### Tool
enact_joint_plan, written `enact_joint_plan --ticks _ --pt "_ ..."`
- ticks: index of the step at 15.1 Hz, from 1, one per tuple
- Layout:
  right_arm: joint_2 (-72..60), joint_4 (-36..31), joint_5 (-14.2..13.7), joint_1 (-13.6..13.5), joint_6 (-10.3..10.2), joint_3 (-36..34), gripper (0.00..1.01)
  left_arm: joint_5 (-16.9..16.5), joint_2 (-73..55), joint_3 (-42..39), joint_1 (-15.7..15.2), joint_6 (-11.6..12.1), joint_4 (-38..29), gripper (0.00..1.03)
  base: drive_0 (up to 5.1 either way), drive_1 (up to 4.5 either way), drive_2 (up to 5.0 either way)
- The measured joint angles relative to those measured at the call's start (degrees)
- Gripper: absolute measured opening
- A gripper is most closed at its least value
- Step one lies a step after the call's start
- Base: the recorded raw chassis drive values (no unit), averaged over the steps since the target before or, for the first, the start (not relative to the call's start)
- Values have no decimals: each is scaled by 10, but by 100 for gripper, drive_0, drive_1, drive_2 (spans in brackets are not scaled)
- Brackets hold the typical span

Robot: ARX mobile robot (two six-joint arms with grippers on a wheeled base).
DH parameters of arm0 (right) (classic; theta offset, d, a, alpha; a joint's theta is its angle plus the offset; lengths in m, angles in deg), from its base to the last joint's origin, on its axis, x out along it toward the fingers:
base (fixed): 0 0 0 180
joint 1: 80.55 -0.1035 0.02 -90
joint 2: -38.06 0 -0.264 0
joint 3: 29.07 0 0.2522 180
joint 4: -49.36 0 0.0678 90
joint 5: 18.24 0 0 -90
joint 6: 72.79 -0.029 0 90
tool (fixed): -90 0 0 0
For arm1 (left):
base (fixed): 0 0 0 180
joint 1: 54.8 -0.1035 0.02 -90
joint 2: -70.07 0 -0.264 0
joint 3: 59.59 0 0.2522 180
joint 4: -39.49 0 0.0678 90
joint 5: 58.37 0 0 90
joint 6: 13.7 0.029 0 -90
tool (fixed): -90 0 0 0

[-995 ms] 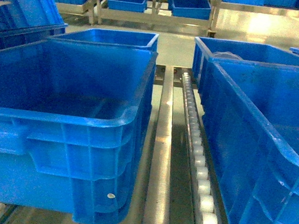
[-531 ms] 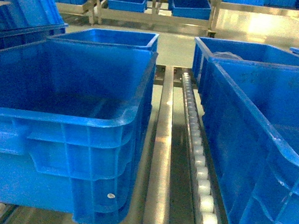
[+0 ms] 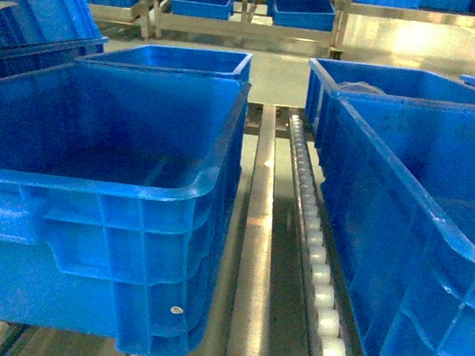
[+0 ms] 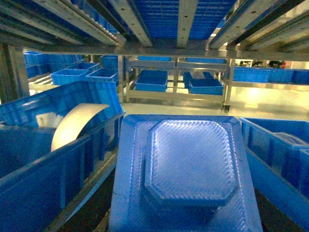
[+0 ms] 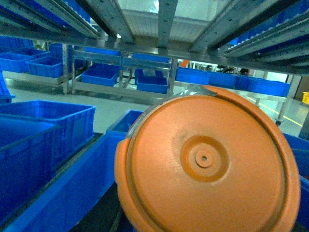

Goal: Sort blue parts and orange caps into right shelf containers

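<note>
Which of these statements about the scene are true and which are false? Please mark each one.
1. In the right wrist view, a round orange cap fills much of the picture. True.
2. In the left wrist view, a blue part with an eight-sided raised middle lies close in front of the camera. True.
3. In the head view, the near left crate is full of orange caps. False: no cap shows in it; its visible inside is bare blue.
4. A row of white rollers runs between the left and right crates in the head view. True.
5. Both robot hands are plainly seen in the head view. False: neither hand appears there.
</note>
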Motion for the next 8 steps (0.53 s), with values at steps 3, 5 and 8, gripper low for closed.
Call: enact_joint_plan --ticks 3,5,8 --pt "-348 -175 20 5 -13 175 43 -70 -355 233 -31 -2 -70 41 0 0 0" --pt "-542 -200 -18 -4 -4 287 43 -74 -539 363 -36 -26 -18 41 0 0 0" --pt "-653 -191 -39 -21 14 327 63 -91 -597 400 -30 -62 -22 64 0 0 0"
